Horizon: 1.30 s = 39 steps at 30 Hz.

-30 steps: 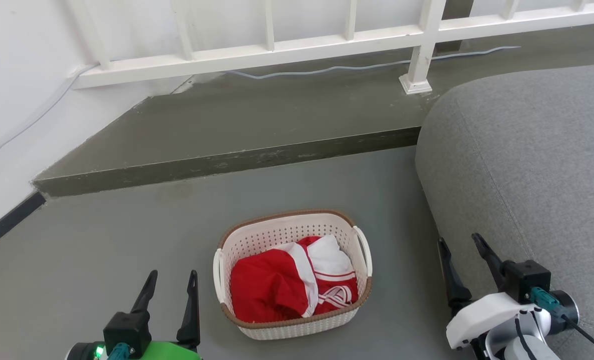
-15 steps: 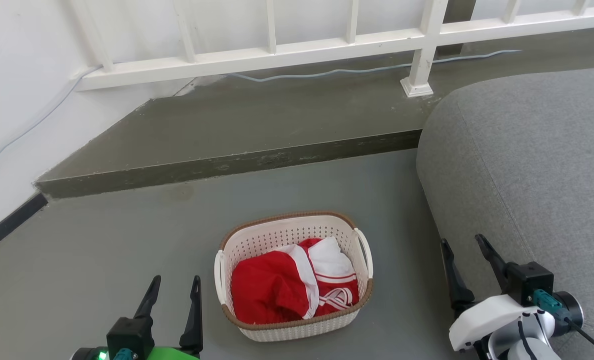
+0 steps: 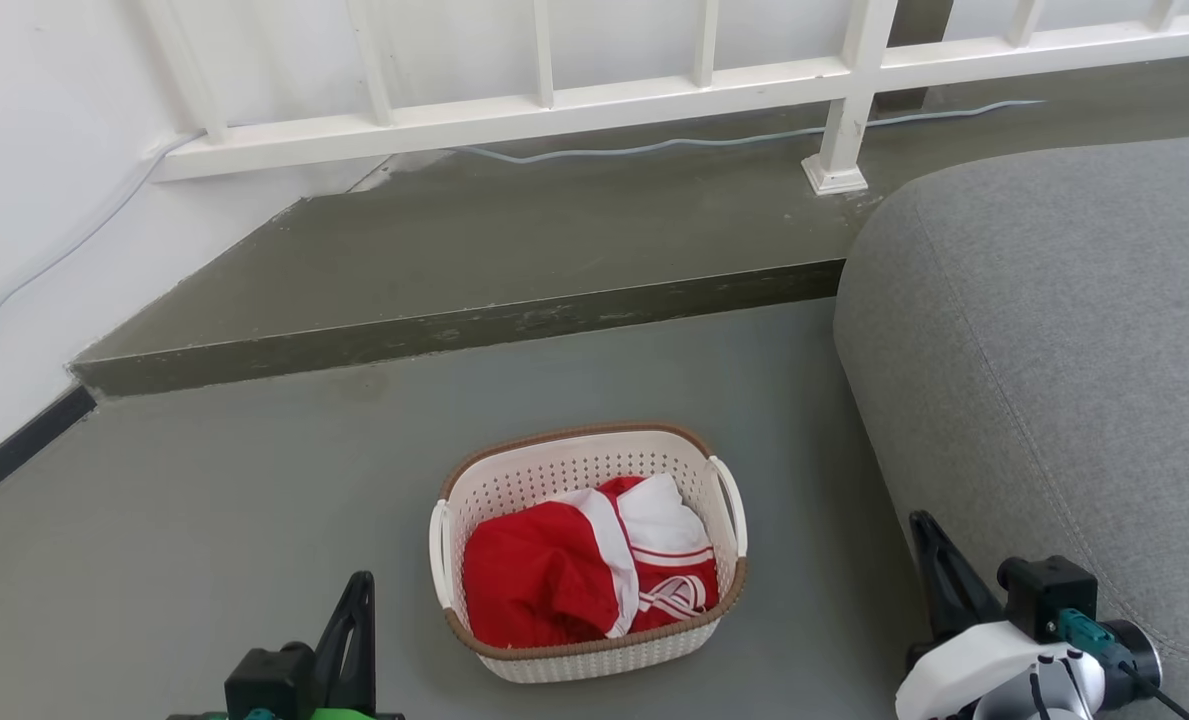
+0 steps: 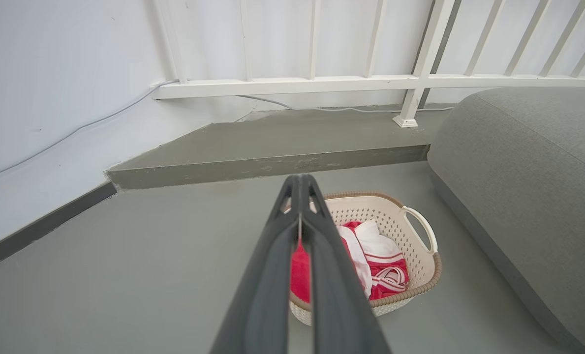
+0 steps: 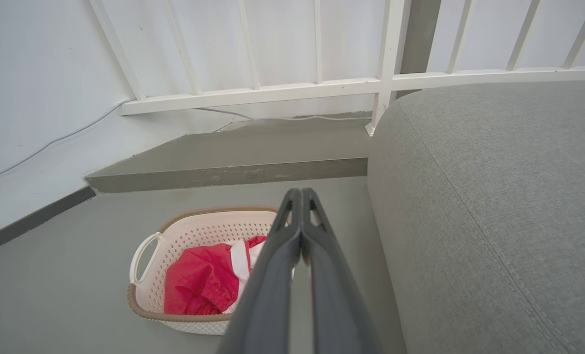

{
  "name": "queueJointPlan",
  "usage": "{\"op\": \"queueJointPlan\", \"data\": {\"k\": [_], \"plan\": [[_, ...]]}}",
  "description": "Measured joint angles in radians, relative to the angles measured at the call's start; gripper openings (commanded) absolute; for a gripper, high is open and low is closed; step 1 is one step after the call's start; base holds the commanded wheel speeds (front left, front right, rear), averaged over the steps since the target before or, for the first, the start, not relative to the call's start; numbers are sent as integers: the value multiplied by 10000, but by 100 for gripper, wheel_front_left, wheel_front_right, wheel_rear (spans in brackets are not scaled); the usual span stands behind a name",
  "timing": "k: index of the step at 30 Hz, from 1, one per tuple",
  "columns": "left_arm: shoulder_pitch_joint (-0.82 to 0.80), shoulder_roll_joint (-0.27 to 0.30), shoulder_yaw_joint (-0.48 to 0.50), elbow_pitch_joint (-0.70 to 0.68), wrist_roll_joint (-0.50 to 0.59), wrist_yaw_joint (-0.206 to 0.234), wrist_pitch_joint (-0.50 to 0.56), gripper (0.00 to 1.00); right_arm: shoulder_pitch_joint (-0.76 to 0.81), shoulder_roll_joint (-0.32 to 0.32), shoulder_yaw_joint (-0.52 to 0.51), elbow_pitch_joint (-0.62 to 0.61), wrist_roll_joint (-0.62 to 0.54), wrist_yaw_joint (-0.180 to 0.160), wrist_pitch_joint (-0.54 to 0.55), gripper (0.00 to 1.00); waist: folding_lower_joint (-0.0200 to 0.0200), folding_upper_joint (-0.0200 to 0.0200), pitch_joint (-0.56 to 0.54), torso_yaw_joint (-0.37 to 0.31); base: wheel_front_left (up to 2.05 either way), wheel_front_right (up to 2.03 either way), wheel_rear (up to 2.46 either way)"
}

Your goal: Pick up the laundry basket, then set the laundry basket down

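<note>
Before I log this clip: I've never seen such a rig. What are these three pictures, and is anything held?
It is a wheeled robot with two arms, each ending in a two-fingered gripper. One picture comes from a camera on its head, looking down at the floor; the other two come from wrist cameras looking along each gripper's dark fingers. In the head view the left gripper sits at lower left, the right gripper at lower right. Both are shut and hold nothing. Between them, on the grey floor, stands the laundry basket with red-and-white clothing inside, untouched. A grey upholstered seat is at the right; a white railing runs behind.
</note>
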Motion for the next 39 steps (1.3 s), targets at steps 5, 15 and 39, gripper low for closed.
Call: {"op": "queueJointPlan", "data": {"k": [5, 15, 39], "plan": [[57, -6, 0, -46, -341, -77, 0, 0, 24, 29, -33, -54, 418, 94, 0, 0, 0, 0, 14, 9, 0, 0, 0], [108, -40, 140, -245, -1735, -261, 104, 0, 79, 148, -249, -224, 1785, 280, 94, 0, 0, -1, 43, 23, 0, 0, 0], [9, -44, 901, -144, -4752, -523, 840, 0, -153, 263, -1185, -238, 4853, 690, 798, 0, 1, 0, 94, 56, 0, 0, 0]]}}
